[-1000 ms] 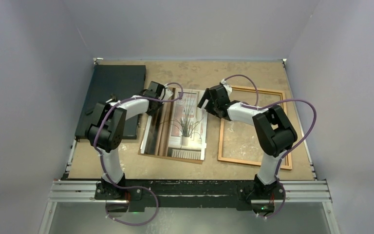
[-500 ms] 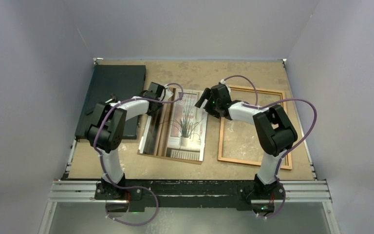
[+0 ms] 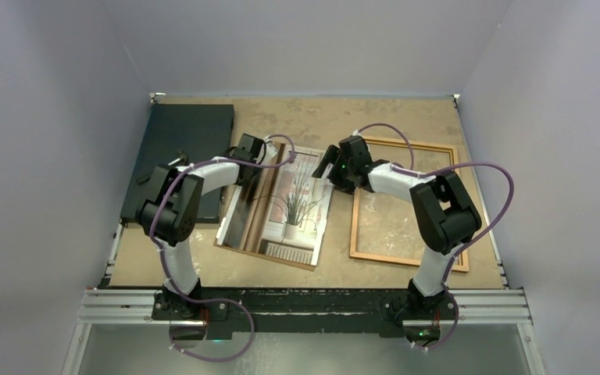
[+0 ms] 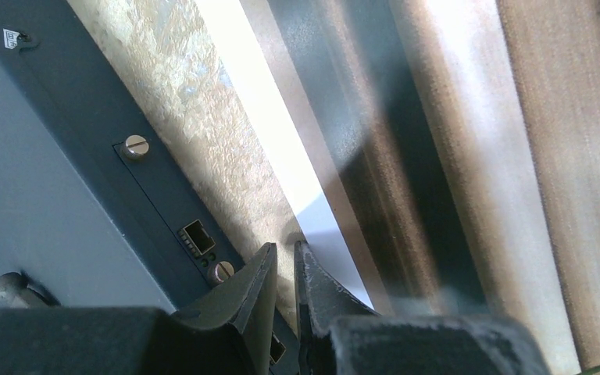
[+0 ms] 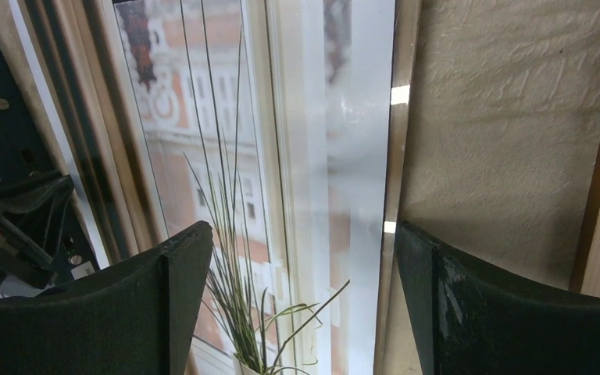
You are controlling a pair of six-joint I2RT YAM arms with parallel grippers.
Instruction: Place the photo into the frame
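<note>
The photo (image 3: 293, 207) lies flat just left of the empty frame (image 3: 355, 226), the left gripper (image 4: 283, 251) with jaws nearly together at its far left edge and the right gripper (image 5: 303, 230) with jaws wide apart over its far right edge, so the whole transfer remains

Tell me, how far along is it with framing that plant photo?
Nothing is finished: the frame lies empty. In hand: the left gripper seems pinched on the far-left edge of the photo, and the right gripper hovers open over its right side. Left: carrying the photo across into the frame.
</note>
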